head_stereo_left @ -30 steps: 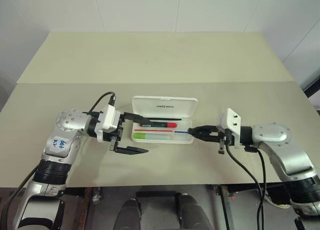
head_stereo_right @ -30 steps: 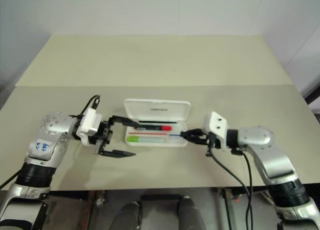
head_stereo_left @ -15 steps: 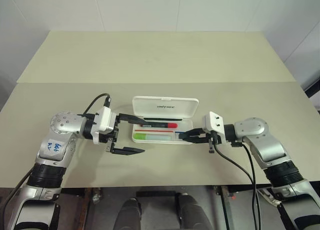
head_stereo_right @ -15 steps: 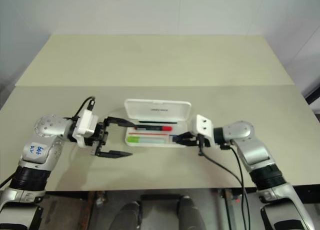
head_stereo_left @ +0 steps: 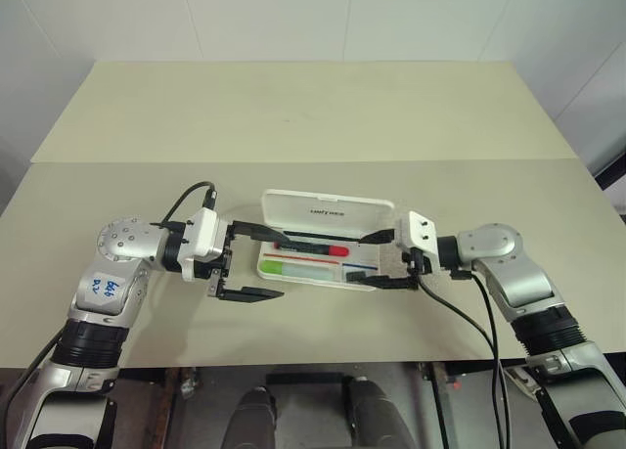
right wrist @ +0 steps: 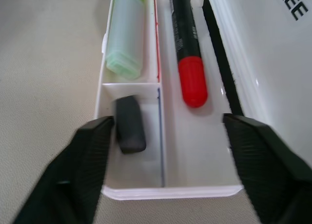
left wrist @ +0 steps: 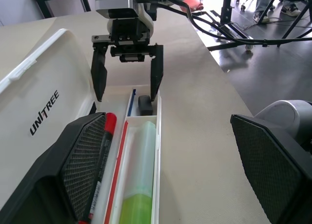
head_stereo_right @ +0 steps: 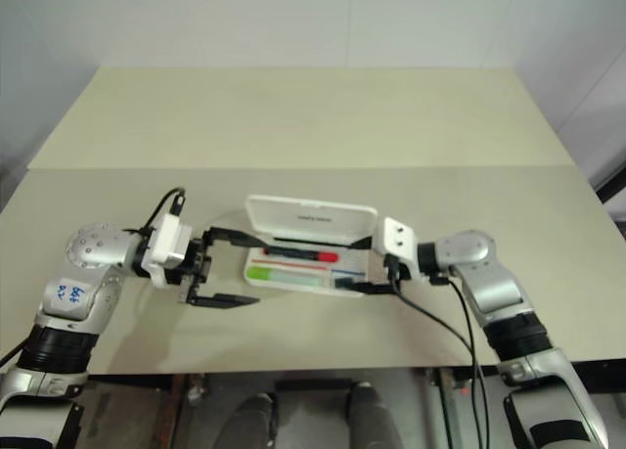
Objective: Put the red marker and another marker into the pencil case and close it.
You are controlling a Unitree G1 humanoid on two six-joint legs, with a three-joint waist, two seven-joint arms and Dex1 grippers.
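Both markers are in: the red marker [right wrist: 187,53] and the green marker [right wrist: 126,31] lie inside the pencil case [head_stereo_left: 328,214]. Your left gripper [head_stereo_left: 252,260] and right gripper [head_stereo_left: 380,258] are wide open, holding nothing. Now push the lid down gently and evenly.

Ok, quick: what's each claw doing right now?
Left claw: open, holding nothing, at the pencil case's left end.
Right claw: open, holding nothing, at its right end.

Silver-grey arms with white wrist blocks, black cables, black two-fingered end effectors, blue scribbles on the left arm.
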